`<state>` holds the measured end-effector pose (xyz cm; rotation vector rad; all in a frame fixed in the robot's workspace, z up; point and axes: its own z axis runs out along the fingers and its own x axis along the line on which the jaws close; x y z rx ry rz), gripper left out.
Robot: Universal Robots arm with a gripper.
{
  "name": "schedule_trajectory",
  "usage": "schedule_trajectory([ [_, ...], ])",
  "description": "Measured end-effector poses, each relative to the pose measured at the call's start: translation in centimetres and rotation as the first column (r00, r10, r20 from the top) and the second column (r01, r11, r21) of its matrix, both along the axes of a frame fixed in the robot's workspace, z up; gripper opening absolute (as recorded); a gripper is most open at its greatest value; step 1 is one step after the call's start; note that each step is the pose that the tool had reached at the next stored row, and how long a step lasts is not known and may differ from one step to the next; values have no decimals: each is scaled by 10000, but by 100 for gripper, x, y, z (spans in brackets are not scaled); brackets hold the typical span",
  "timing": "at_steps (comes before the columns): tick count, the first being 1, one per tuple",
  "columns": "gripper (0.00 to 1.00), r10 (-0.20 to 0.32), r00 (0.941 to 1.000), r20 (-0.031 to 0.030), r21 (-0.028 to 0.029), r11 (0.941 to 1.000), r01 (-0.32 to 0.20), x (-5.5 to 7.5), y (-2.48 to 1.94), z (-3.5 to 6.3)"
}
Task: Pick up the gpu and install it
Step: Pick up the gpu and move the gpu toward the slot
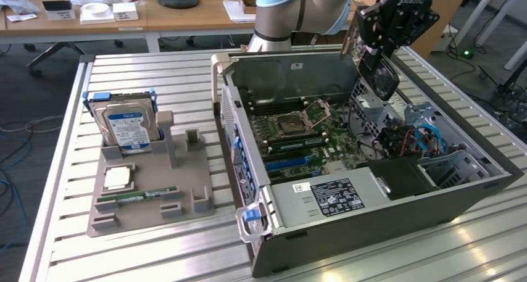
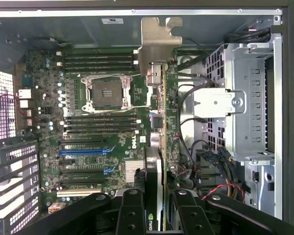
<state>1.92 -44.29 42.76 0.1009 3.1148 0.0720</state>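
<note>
My gripper [image 1: 374,52] hangs over the far right part of the open computer case [image 1: 362,232], shut on the gpu [image 1: 384,81]. The card hangs below the fingers, its black face showing. In the wrist view the gpu [image 2: 157,117] is seen edge-on, clamped between the black fingers [image 2: 131,211] of the gripper [image 2: 157,208], with its silver end bracket [image 2: 157,39] farthest from the fingers. It hovers above the motherboard [image 2: 103,127], between the processor socket [image 2: 108,93] and the drive cage [image 2: 245,98]. The expansion slots, one of them blue [image 2: 83,152], lie off to one side of the card.
To the exterior view's left of the case a grey holder [image 1: 189,202] carries a hard drive [image 1: 128,124], a processor [image 1: 118,178] and a memory stick [image 1: 136,197]. Cables [image 2: 206,152] run beside the cage. The power supply [image 1: 329,199] fills the case's near end.
</note>
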Motion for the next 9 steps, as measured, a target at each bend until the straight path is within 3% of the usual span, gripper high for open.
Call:
schedule_trajectory([
  [9, 27, -1, 10000, 0, 0, 10000, 1, 18, 0, -1],
])
